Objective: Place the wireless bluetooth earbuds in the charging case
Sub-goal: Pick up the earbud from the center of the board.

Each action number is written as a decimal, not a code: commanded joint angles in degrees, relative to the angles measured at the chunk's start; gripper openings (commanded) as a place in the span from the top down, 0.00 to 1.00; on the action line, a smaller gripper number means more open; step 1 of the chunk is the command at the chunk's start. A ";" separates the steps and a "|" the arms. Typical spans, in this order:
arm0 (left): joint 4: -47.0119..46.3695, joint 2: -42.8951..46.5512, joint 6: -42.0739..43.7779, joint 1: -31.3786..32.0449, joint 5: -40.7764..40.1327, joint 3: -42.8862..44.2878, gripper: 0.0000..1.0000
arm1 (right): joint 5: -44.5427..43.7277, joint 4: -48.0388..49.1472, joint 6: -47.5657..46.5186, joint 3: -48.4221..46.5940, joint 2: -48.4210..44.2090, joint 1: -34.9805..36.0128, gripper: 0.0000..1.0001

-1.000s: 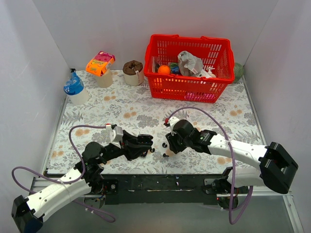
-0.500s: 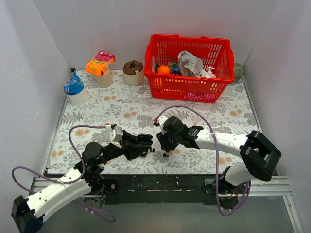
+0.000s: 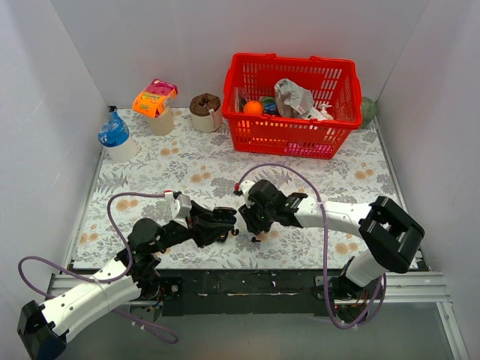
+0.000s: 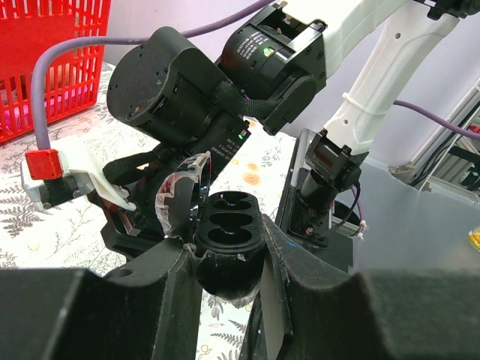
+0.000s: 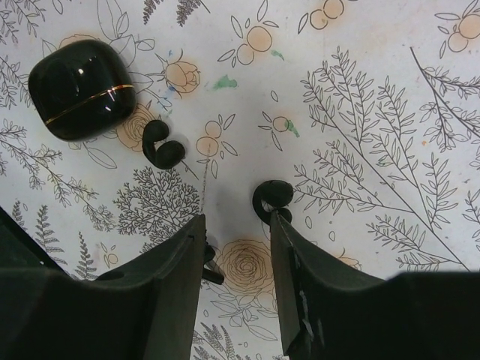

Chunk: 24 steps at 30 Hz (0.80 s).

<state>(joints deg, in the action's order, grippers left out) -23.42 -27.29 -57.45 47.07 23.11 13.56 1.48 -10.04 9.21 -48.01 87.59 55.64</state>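
I'm clamping the open charging case (image 4: 227, 225) in my left gripper (image 4: 229, 259) while my right gripper (image 5: 235, 229) is hovering, jaws apart and empty, over earbuds (image 5: 163, 146) lying on the table (image 5: 375, 112), where an off-centre pinch could be flicking one away.

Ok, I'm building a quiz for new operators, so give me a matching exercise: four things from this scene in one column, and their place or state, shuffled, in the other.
1. open charging case
2. closed black case
3. red basket
4. right gripper

a. at the back, with things inside
b. lying on the flowered cloth
c. clamped in the left gripper
d. open, above loose earbuds

Pairs: 1-c, 2-b, 3-a, 4-d.
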 commanded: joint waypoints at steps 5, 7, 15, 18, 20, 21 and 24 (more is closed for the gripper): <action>-0.22 -0.40 0.24 -0.22 -0.26 0.41 1.00 | -0.94 1.87 -0.86 -1.57 1.09 0.00 0.53; -0.22 -0.66 0.24 -0.22 -0.35 0.41 1.00 | -1.04 2.31 -0.78 -1.39 1.09 -0.18 0.53; -0.05 -0.66 0.23 -0.22 -0.44 0.50 1.00 | -1.21 2.31 -0.69 -1.30 2.23 -0.97 0.54; 0.13 -0.66 0.24 -0.14 -0.44 0.59 1.00 | -2.97 2.22 -0.51 -1.04 2.23 -1.23 0.55; 0.13 -0.75 0.23 -0.22 -0.61 0.59 1.00 | -3.49 2.13 -0.42 -0.95 2.32 -1.49 0.56; 0.13 -0.84 0.23 -0.22 -0.61 0.59 1.00 | -3.67 2.05 -0.34 -0.95 2.32 -1.50 0.56; 0.13 -1.01 0.23 -0.22 -0.53 0.59 1.00 | -4.02 2.13 -0.07 -0.68 2.23 -1.85 0.58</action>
<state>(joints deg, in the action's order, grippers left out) -23.14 -28.08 -57.47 47.07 23.09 13.56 -1.15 -8.82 8.86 -48.01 89.36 54.30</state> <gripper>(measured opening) 0.288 0.433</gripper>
